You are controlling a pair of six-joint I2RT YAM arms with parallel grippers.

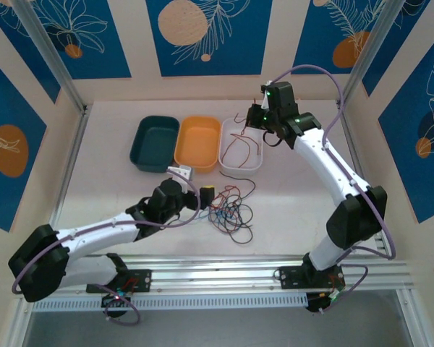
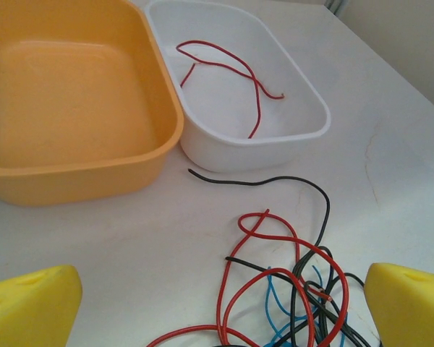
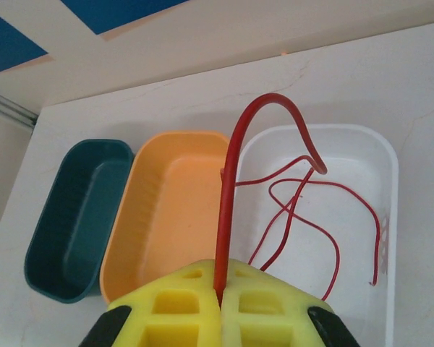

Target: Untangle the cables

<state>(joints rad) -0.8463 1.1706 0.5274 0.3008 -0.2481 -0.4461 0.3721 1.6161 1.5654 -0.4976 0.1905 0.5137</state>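
Note:
A tangle of thin red, black and blue cables (image 1: 228, 210) lies on the table in front of the bins. My left gripper (image 1: 205, 196) sits just left of it, open, with the tangle (image 2: 296, 289) spread between and beyond its yellow fingers (image 2: 30, 306). Nothing is in the left gripper (image 2: 220, 307). My right gripper (image 1: 258, 120) hovers over the white bin (image 1: 254, 165). The right gripper (image 3: 220, 290) is shut on a red cable (image 3: 228, 188) that arches up and hooks down over the bin. Another loose red cable (image 3: 315, 217) lies inside the white bin (image 3: 390, 181).
An orange bin (image 1: 197, 142) and a teal bin (image 1: 153, 144) stand left of the white one, both empty. One black strand (image 2: 260, 181) trails from the tangle toward the white bin (image 2: 304, 137). Frame posts and walls enclose the table.

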